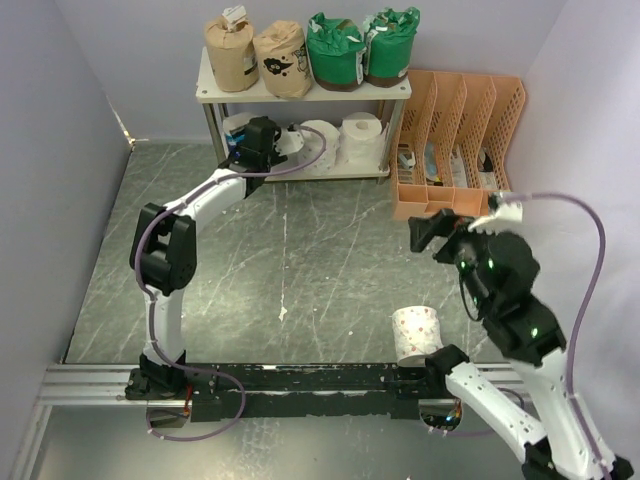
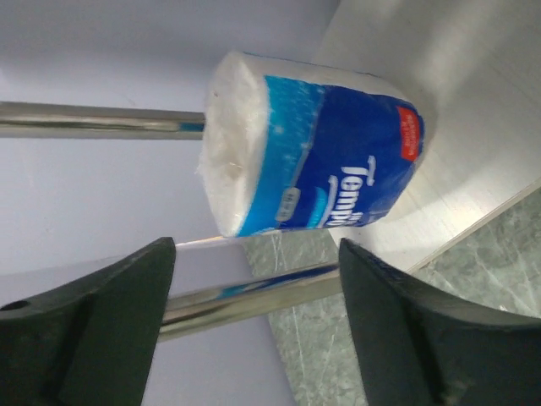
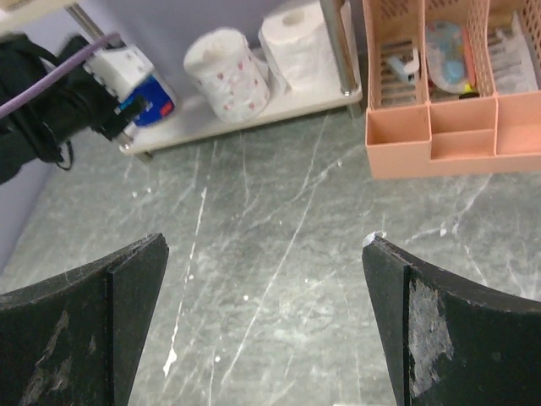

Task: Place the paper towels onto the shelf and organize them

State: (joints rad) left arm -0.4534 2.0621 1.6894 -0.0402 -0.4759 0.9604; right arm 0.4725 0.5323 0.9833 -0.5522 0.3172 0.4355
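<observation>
Top external: white patterned paper-towel roll (image 1: 415, 335) is lying on its side at the right arm (image 1: 520, 320)'s base — right claw (image 3: 264, 252), gaping empty, is hovering beyond.

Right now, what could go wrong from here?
The blue-wrapped Tempo roll sits near the lower board's edge, just ahead of the open left gripper; a careless retreat could knock it off. The patterned white roll lies close to the right arm's base, an awkward reach for the right gripper.
</observation>
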